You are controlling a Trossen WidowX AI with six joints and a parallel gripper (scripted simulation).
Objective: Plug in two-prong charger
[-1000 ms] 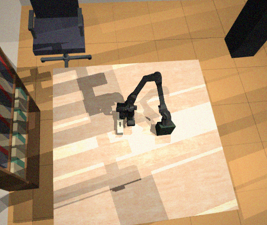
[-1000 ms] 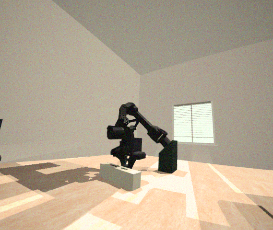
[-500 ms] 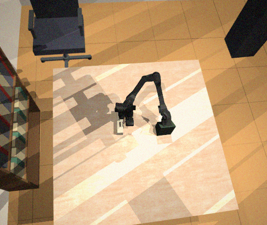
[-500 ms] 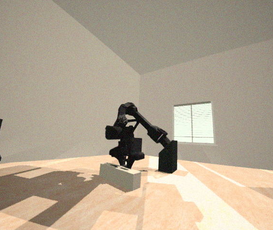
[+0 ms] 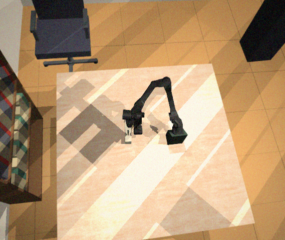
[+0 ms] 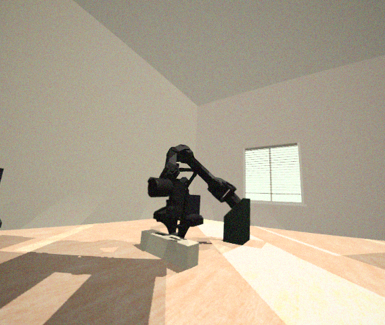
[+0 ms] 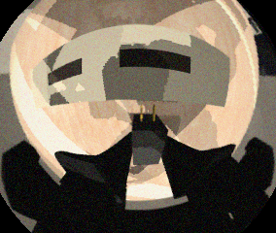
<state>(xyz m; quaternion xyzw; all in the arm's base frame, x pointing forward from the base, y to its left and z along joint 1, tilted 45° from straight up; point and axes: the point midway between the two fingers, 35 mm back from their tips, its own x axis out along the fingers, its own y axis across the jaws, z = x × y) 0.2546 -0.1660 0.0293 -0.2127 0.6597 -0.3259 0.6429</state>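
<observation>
The power strip point(image 5: 128, 139) point(image 6: 182, 256) point(image 7: 196, 84) is a long pale grey block lying on the table. The wrist view shows two dark openings in it, one at the left and a wider one right of the middle. My gripper point(image 6: 177, 233) point(image 7: 145, 134) points down and is shut on the charger point(image 7: 146, 153), a small dark block. Its two gold prongs point(image 7: 141, 113) point(image 7: 154, 113) stick out, in the wrist view just below the strip's near edge and below the wider opening. They look outside the strip. The fingers and charger are hidden in the top view; the exterior view shows the fingertips at the strip's far side.
The arm's dark base point(image 5: 176, 138) point(image 6: 237, 223) stands on the table point(image 5: 147, 204) point(image 6: 227, 294), to the right of the strip in the top view. A chair point(image 5: 62, 36) is beyond the table's back edge, and a bookshelf point(image 5: 7, 129) is at its left. Shadow and sunlight bands cross the table.
</observation>
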